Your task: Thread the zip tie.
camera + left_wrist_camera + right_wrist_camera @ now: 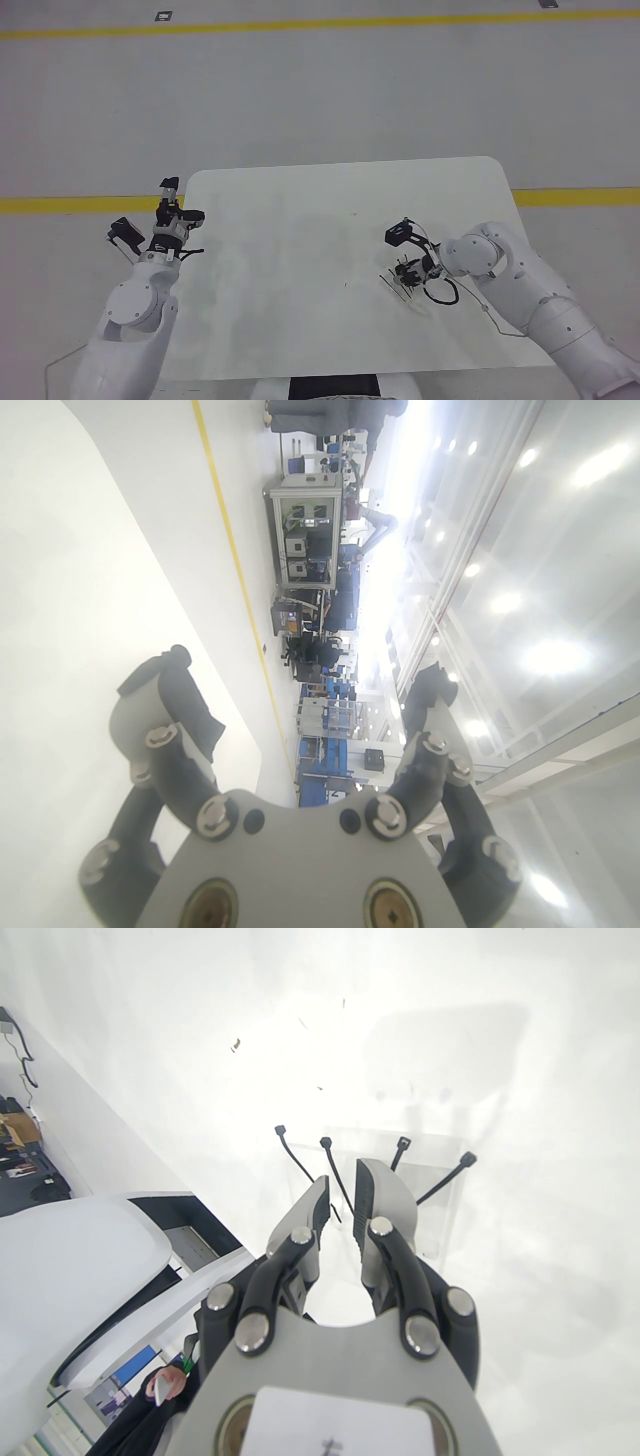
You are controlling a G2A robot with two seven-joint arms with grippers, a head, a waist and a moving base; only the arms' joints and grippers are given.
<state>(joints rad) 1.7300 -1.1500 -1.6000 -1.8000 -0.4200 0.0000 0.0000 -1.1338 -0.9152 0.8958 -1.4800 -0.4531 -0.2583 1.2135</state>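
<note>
Counter [300,220] is white and mostly bare where I am working, with a few small dark specks [235,1044] scattered on it beyond the stand. A yellow floor line [90,204] runs past its left edge.

On the right side of the counter, toward its front, a clear stand [450,1208] holds four black ties fanned out, their heads pointing away from the right arm. The right jaws are low over this stand and released: the two ribbed pads [361,1193] sit close together with a narrow gap between them.

The zip tie [332,1168] I am after runs into that gap, its strap between the pads and its head just beyond the fingertips. I cannot tell whether either pad touches it.

Crowding is the concern: a neighbouring tie [295,1155] lies just beside the outside of one finger, while a third tie [398,1154] and a fourth tie [442,1180] stick out from behind the other finger.

The left jaws are spread wide with nothing in them, held above the counter's left edge, well apart from the stand and pointing out toward the room.
</note>
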